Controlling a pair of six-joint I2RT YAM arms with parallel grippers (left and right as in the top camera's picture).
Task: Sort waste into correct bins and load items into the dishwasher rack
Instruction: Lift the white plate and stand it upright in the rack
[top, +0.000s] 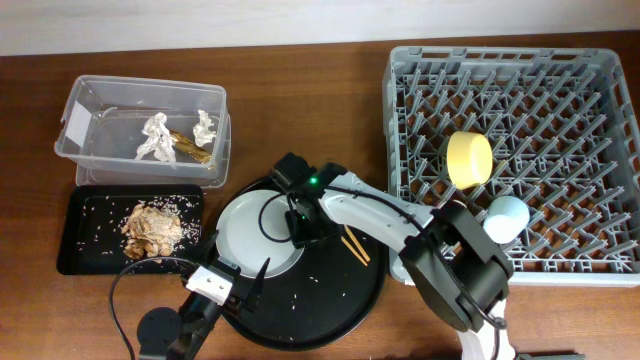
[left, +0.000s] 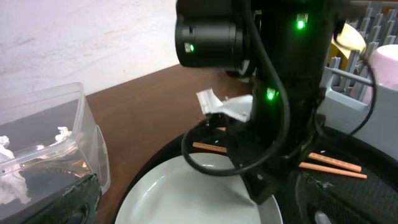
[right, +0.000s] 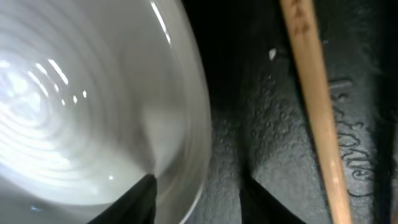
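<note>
Step in hand, as I judge it: grip the pale grey-white round plate (top: 245, 240) and carry it to the large square grey plastic rack (top: 500, 52).

Position: the plate lies flat on the big round black tray (top: 330, 300), left of its centre. The rack stands well apart to the right, with a yellow bowl (top: 468, 158) and a small blue cup (top: 505, 217) already among its pegs.

Right claw (right: 198, 183): part open and holding nothing, jaws astride the plate's right rim – one finger over the white inside, the other over the black tray outside. Neither pad looks to touch the rim yet.

Left claw (left: 202, 205): spread wide, empty, high above the plate's near edge.

The pair of thin wooden chopsticks (top: 355, 246) lies on the tray just right of my right claw, with one stick near the outer finger in the wrist view.

Notes for a good grip (judgement only):
1. Sink the outer finger below the rim before closing. The plate looks smooth and glossy, so a shallow pinch would likely slip.
2. Close slowly, square across the rim.
3. Keep the outer finger off the near chopstick – a nudge could roll it or trap it against the plate.
4. Raise the gripped edge first so the plate tips up, ready to stand between the pegs.
5. Keep the left claw out of the lift path
</note>
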